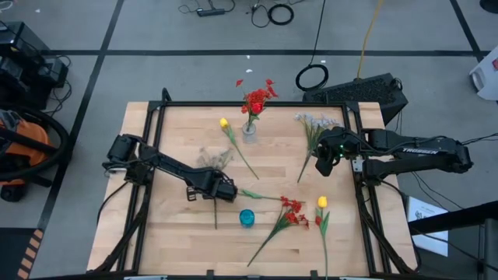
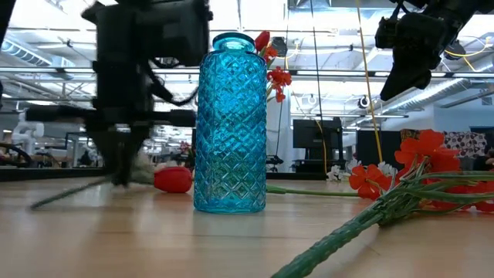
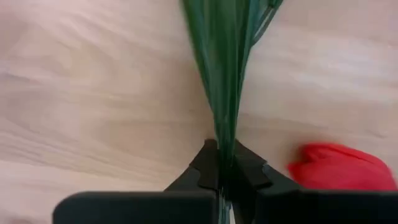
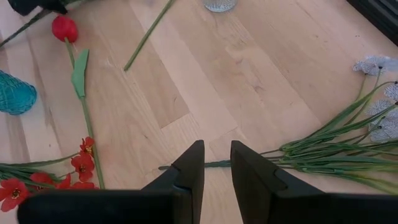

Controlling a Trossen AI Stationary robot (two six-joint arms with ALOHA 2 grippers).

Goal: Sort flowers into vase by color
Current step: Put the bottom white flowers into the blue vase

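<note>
My left gripper (image 1: 223, 190) points down at mid-table, shut on the green stalks (image 3: 224, 87) of a pale grey-white spray (image 1: 212, 160) lying flat on the wood. A red bud (image 3: 341, 168) lies right beside it, its stem (image 1: 261, 195) running toward the table's right. A clear vase (image 1: 249, 131) at the far middle holds red blooms (image 1: 257, 99). A blue vase (image 1: 247, 218) stands near the front. My right gripper (image 4: 216, 168) hovers open above the right side, over the stem ends of a white spray (image 1: 314, 124). My left gripper pinches the pale spray's bundle of green stalks (image 3: 225, 140) between its two fingers, partway along the stalks. The fingers come from above, pointing down, and lie across the stalks. The spray rests on the table, its stalk end (image 2: 65, 195) lying on the wood.
A yellow flower (image 1: 224, 123) lies left of the clear vase, its stem slanting toward mid-table. Red flowers (image 1: 292, 210) and a yellow tulip (image 1: 321, 203) lie at the front right. A black frame (image 1: 233, 104) edges the table. Bare wood lies at the front left.
</note>
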